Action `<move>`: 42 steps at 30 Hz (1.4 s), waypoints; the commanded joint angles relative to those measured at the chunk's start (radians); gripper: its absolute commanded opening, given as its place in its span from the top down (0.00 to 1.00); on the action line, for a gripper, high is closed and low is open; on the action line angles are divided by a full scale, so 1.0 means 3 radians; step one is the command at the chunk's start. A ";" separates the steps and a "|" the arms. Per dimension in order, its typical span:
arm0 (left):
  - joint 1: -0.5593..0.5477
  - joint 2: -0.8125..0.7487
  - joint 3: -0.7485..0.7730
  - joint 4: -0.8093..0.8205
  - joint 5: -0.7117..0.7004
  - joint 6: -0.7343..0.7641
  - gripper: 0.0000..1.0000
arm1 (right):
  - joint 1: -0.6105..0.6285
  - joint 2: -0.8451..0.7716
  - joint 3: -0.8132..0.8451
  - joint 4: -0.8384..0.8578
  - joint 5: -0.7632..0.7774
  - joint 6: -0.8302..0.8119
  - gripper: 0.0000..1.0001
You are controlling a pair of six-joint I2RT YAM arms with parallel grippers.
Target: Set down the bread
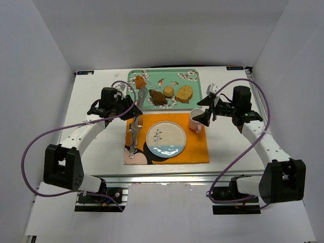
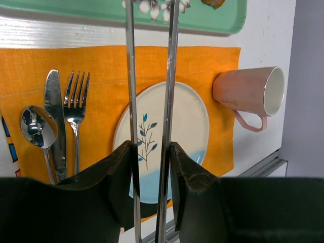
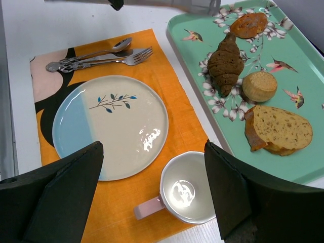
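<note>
The bread (image 1: 158, 97) is a dark brown croissant-shaped piece lying on the mint floral tray (image 1: 152, 71). It also shows in the right wrist view (image 3: 226, 63). My left gripper (image 1: 134, 109) is shut on a pair of metal tongs (image 1: 143, 95). The tong arms (image 2: 130, 76) run between the fingers (image 2: 119, 172) toward the tray (image 2: 76, 9), and their tips are just left of the bread. My right gripper (image 1: 205, 114) is open and empty above a pink mug (image 3: 190, 187). A white and blue plate (image 1: 166, 139) sits on the orange placemat (image 1: 195, 149).
On the tray (image 3: 304, 55) are also an orange-brown piece (image 3: 248, 24), a small pale bun (image 3: 259, 86) and a golden slice (image 3: 278, 126). A spoon, knife and fork (image 1: 134, 134) lie left of the plate. The mug (image 1: 196, 121) stands at the mat's right edge.
</note>
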 commanded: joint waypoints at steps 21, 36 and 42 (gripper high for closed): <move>-0.0005 0.0416 0.0201 0.0328 -0.0007 -0.0289 0.47 | -0.0045 -0.0162 -0.0160 0.0205 -0.0045 0.0107 0.15; -0.0005 0.0752 0.0456 0.0348 0.0177 -0.0273 0.45 | -0.0086 -0.0167 -0.0216 0.0185 -0.0029 0.0051 0.15; -0.0005 0.0773 0.0446 0.0409 0.0238 -0.0309 0.45 | -0.0091 -0.0161 -0.0211 0.0190 -0.0034 0.0051 0.15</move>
